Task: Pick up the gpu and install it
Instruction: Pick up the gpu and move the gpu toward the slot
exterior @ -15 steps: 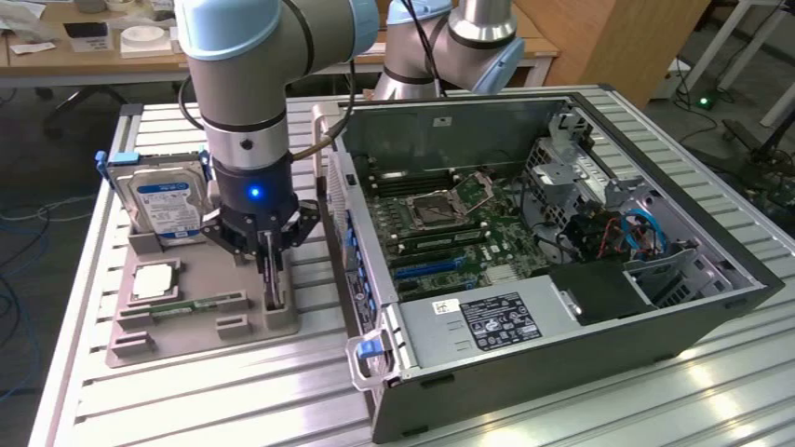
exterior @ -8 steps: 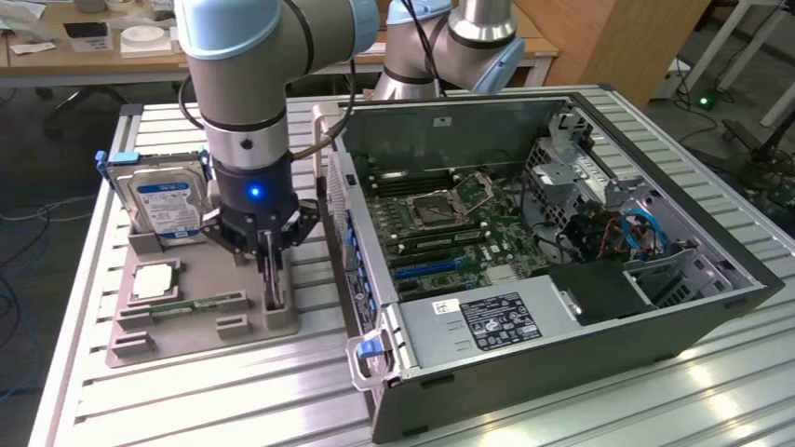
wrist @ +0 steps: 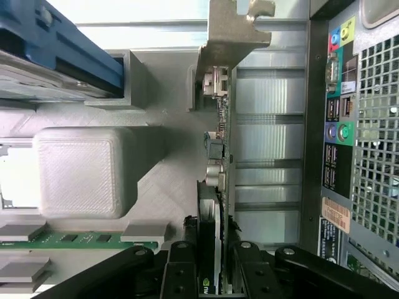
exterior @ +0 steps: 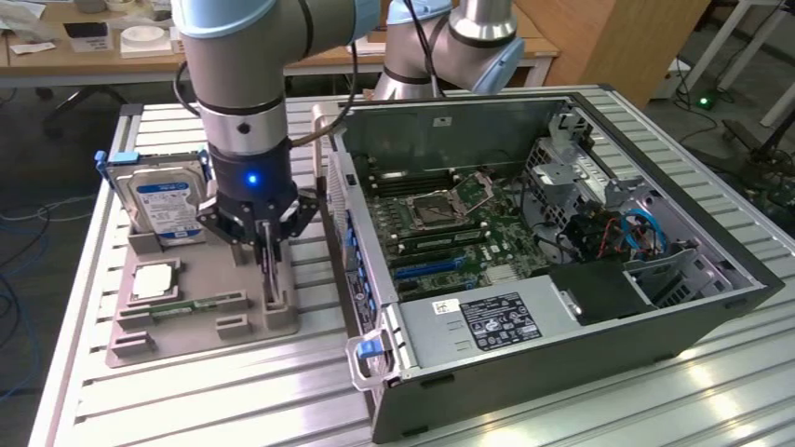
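Clearly the gripper (exterior: 266,253) is pinching the gpu (exterior: 271,287): its two black fingers (wrist: 182,274) press against the card's opposite faces, with the thin board caught between them. Going left to right in the exterior view, the hard drive (exterior: 164,200) stands furthest from the tool on the grey tray (exterior: 199,337). The memory stick (exterior: 193,304) stands on edge just beside the tool, then come the gripper and card. The open computer case (exterior: 546,372) sits close on the tool's other side. From there the gpu looks like a narrow dark strip standing on edge under the fingertips, its lower edge down at the tray's slot; whether it has lifted clear cannot be told. The wrist view looks along the card's upper edge (wrist: 218,162). Its long axis runs straight out from between the fingers, level with the tray (wrist: 168,180) and parallel to the case's port panel (wrist: 340,124). The silvery bracket (wrist: 232,31) is at the end furthest from the fingers, near the hard drive's blue rail (wrist: 62,43). That view also shows the memory stick (wrist: 75,240) as a green strip beside the fingers, and the small parts along the card's edge, which the exterior view does not make out.
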Robot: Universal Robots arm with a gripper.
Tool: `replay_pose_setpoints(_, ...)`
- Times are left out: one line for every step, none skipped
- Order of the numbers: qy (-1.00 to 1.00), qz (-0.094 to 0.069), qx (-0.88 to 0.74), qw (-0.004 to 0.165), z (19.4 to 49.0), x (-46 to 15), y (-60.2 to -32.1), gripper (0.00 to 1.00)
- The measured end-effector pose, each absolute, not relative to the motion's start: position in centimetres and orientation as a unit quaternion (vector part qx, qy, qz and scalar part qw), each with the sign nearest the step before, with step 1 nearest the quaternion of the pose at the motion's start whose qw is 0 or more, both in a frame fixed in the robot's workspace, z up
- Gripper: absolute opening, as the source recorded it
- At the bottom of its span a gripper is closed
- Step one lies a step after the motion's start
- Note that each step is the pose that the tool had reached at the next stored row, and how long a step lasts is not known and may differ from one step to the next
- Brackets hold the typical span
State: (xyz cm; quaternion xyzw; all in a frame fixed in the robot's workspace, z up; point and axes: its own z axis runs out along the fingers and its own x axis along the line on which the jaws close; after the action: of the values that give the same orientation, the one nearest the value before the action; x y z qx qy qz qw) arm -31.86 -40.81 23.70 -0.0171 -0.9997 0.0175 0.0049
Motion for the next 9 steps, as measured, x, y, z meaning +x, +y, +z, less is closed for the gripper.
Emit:
replay_pose_setpoints(-1.0,0.017,-0.017,0.005,23.9,-31.9,-40.8,0.27)
replay_pose_setpoints(-1.0,0.017,-0.017,0.005,24.1,-31.9,-40.8,0.27)
replay_pose_setpoints(-1.0,0.017,-0.017,0.005,24.3,-31.9,-40.8,0.27)
replay_pose_setpoints(-1.0,0.017,-0.017,0.005,24.5,-31.9,-40.8,0.27)
replay_pose_setpoints(-1.0,0.017,-0.017,0.005,24.7,-31.9,-40.8,0.27)
replay_pose_setpoints(-1.0,0.017,-0.017,0.005,24.9,-31.9,-40.8,0.27)
replay_pose_setpoints(-1.0,0.017,-0.017,0.005,25.1,-31.9,-40.8,0.27)
replay_pose_setpoints(-1.0,0.016,-0.017,0.005,25.4,-31.9,-40.8,0.27)
replay_pose_setpoints(-1.0,0.016,-0.017,0.005,25.6,-31.9,-40.8,0.27)
